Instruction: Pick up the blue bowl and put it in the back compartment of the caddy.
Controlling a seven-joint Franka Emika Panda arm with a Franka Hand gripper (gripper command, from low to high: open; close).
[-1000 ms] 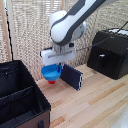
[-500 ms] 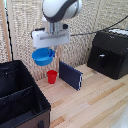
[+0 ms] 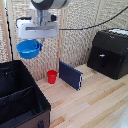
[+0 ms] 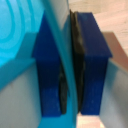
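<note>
The blue bowl hangs in the air at the exterior view's left, above the far end of the caddy. My gripper is shut on the bowl's rim. In the wrist view the bowl's blue wall fills the left of the frame, and its rim sits pinched between the two dark-blue fingers. The caddy is a black bin with a thin divider splitting it in two. The back compartment lies below the bowl and slightly toward the exterior view's left.
A small red cup stands on the wooden table beside the caddy. A flat dark-blue box leans upright next to it. A black boxy machine with a cable sits at the exterior view's right. A wicker screen backs the scene.
The arm has lifted the bowl higher and carried it toward the exterior view's left, from beside the red cup to above the caddy's far end.
</note>
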